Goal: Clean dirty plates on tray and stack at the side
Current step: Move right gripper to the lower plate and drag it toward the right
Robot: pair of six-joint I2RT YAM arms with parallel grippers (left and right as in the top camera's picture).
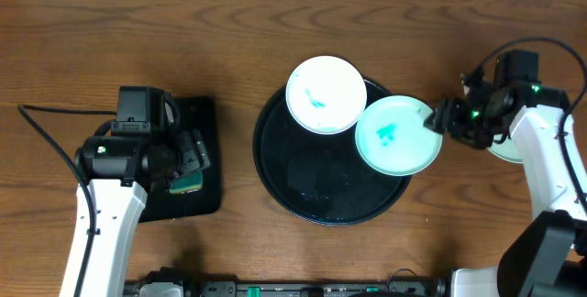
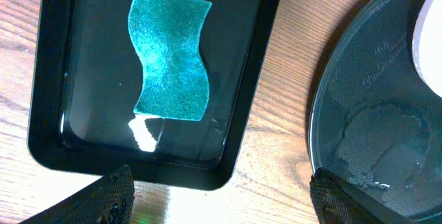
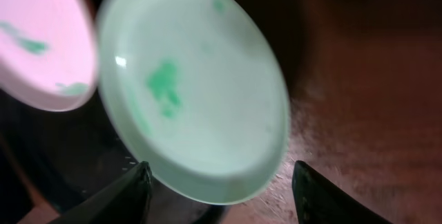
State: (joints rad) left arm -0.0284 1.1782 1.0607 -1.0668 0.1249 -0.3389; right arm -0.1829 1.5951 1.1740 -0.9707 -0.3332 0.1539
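The large round black tray point(image 1: 275, 164) sits mid-table. A white plate point(image 1: 326, 93) with teal smears lies on its far part. A pale mint plate point(image 1: 397, 134) with a teal smear rests over its right rim. A third pale plate point(image 1: 501, 153) lies on the table at the right, mostly hidden by my right arm. My right gripper point(image 1: 438, 119) is open at the mint plate's right edge. In the right wrist view the mint plate point(image 3: 200, 92) has its near edge between the open fingers point(image 3: 221, 196), and the white plate point(image 3: 38, 44) is at the left. My left gripper point(image 1: 190, 155) is open and empty.
A small rectangular black tray point(image 1: 206, 118) at the left holds a green sponge point(image 2: 170, 65) in shallow water. In the left wrist view, my left gripper point(image 2: 224, 200) hovers over the wood between this tray point(image 2: 255, 79) and the wet round tray point(image 2: 373, 99).
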